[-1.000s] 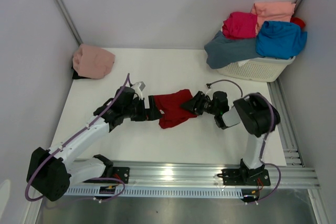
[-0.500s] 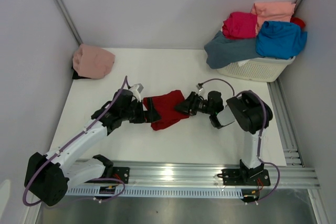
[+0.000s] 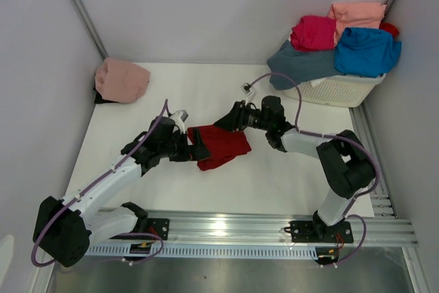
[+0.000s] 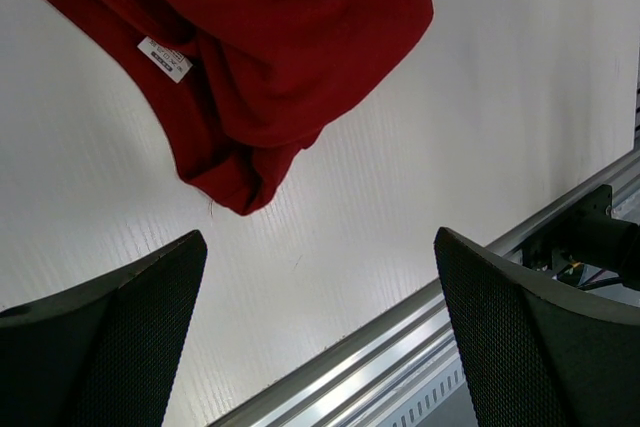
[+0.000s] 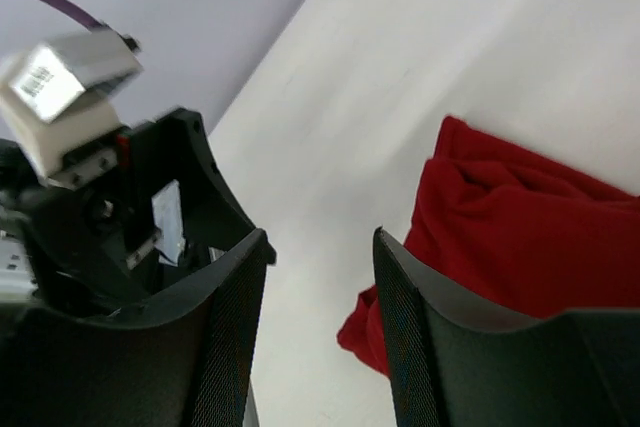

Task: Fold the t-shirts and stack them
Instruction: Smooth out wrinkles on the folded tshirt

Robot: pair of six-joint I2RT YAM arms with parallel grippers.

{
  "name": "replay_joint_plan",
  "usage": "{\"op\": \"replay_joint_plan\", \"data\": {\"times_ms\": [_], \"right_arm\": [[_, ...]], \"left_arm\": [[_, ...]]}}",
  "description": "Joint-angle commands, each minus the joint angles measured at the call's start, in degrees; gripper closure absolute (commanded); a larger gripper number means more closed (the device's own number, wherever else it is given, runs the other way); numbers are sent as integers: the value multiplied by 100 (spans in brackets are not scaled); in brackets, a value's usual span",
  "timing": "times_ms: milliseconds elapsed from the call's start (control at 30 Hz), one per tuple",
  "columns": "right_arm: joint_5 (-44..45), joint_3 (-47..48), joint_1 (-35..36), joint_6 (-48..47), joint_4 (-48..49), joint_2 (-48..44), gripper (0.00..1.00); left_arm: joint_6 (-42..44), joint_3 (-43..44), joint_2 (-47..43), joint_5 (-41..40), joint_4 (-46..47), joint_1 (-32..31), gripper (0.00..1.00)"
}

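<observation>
Right gripper point(image 3: 223, 121) has pulled back off the dark red t-shirt point(image 3: 223, 145), now folded smaller.
Its jaws stand apart, empty; left gripper point(image 3: 200, 150) gapes wide at the shirt's edge.

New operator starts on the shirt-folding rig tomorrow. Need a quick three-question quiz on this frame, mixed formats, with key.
1. Which t-shirt lies in the middle of the table?
A. dark red t-shirt
B. bright blue
C. magenta
2. True or false: the left end effector is shut on cloth.
3. Fill in: the slate grey-blue t-shirt hangs over the rim of the ____.

Key
1. A.
2. False: its jaws stand wide open with nothing between them.
3. white lattice basket.
</observation>
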Motion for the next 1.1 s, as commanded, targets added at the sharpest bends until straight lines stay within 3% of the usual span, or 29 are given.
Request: {"op": "replay_joint_plan", "data": {"times_ms": [0,167,333,467,533,800,900,1067], "right_arm": [[-393,3,211,133,99,539,49],[-799,-418,404,1056,1547,1277,49],[-1071,-533,404,1873,2410,2322,50],[-1036,-543,378,2007,2640,2483,50],[-1045,-455,369,1815,2501,2221,50],[-808,379,404,57,14,840,49],[-676,801,343,-427,-655,997,49],[-737,1188,-70,63,-278,1840,49]], "left_arm": [[1,218,1,-52,42,-41,1],[37,254,18,-114,-11,-41,1],[54,253,62,-105,-2,-41,1],[63,279,88,-114,-19,-32,1],[72,288,71,-123,-46,-41,1],[54,288,106,-140,-55,-32,1],[28,280,124,-88,-2,-41,1],[-16,244,150,-70,16,-32,1]]}}
